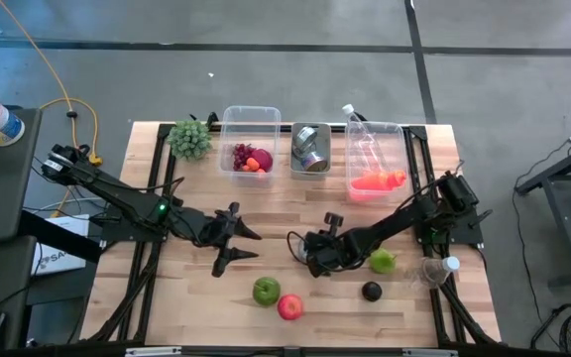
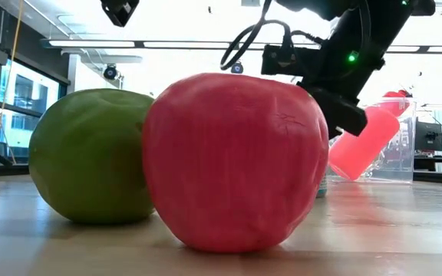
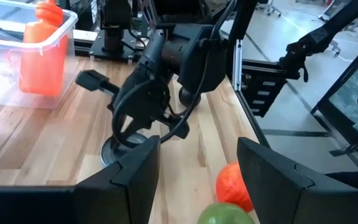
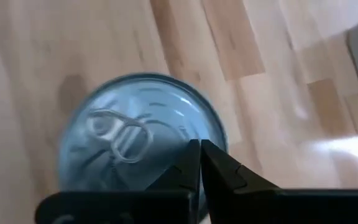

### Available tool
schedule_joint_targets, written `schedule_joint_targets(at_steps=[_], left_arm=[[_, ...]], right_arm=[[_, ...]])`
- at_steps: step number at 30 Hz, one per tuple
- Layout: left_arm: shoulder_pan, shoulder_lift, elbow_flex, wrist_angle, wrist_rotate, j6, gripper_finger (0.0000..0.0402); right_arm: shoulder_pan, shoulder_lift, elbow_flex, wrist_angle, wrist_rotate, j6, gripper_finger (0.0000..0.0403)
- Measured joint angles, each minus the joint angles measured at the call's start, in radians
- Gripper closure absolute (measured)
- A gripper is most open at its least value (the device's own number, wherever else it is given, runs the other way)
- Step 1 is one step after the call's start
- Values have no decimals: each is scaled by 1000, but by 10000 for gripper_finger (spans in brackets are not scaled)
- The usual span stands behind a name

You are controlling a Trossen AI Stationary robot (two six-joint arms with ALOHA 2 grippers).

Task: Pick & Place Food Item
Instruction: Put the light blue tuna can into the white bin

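The right gripper, fingers pressed together, slants down over a blue can mid-tabletop. The left gripper reaches level from the left edge, fingers spread and empty.

Red apple beside green apple; pale striped wood counter; silver-blue can; pink-filled bottle; dark hands.

In the high view the right arm hides the can; the wrist view shows it blurred, its lower part cut off.
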State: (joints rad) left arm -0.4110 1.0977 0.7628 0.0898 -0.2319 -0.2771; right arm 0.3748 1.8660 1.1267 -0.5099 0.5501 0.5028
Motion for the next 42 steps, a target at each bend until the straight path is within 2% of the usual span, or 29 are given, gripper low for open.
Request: schedule_joint_targets(at_steps=[8, 13, 21, 27, 31, 36, 39, 42], left_arm=[[0, 0, 0, 14, 0, 0, 197], [0, 0, 0, 12, 0, 33, 197], [3, 0, 0, 15, -6, 54, 197], [3, 0, 0, 1, -6, 74, 197], [1, 0, 0, -17, -7, 128, 197], [1, 0, 0, -25, -8, 132, 197], [5, 0, 0, -37, -8, 154, 197], [5, -1, 0, -68, -56, 238, 197]], right_arm=[[0, -2, 1, 26, -37, -8, 400], [10, -21, 33, 21, -124, -2, 400], [18, -105, 92, 14, -127, -33, 400], [38, -156, 91, 163, -139, -121, 395], [47, -160, 91, 246, -138, -204, 356], [23, -160, 91, 259, -97, -199, 261], [6, -162, 91, 237, -64, -156, 202], [1, -185, 91, 70, -100, 19, 161]])
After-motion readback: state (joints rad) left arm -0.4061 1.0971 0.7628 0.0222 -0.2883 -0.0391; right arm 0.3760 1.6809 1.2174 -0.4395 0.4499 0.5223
